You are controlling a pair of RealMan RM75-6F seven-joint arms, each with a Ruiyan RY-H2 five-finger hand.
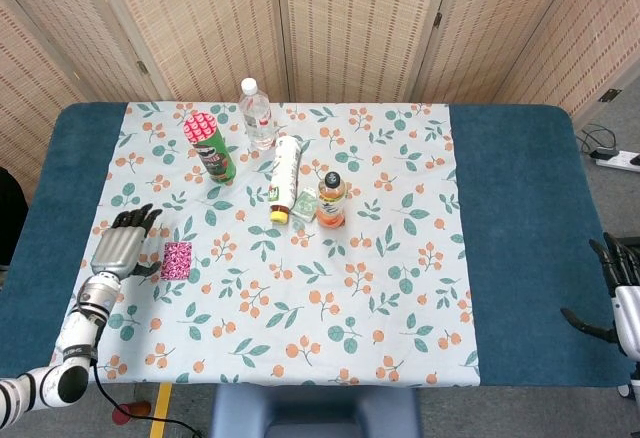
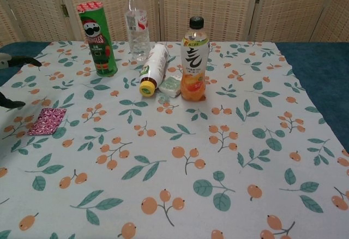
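A small pink patterned packet [image 1: 176, 259] [image 2: 47, 121] lies flat on the floral cloth at the left. My left hand [image 1: 121, 243] hovers just left of it, fingers apart, holding nothing; only its fingertips [image 2: 22, 61] show at the chest view's left edge. My right hand [image 1: 618, 298] hangs past the table's right edge, fingers spread and empty. It does not show in the chest view.
A green chips can [image 1: 210, 147] [image 2: 96, 38], a clear water bottle [image 1: 257, 114] [image 2: 136, 23], a white bottle lying on its side [image 1: 284, 178] [image 2: 152, 69], an orange juice bottle [image 1: 332, 200] [image 2: 194, 60] and a small pale packet [image 1: 304, 209] [image 2: 170, 87] cluster at the back centre.
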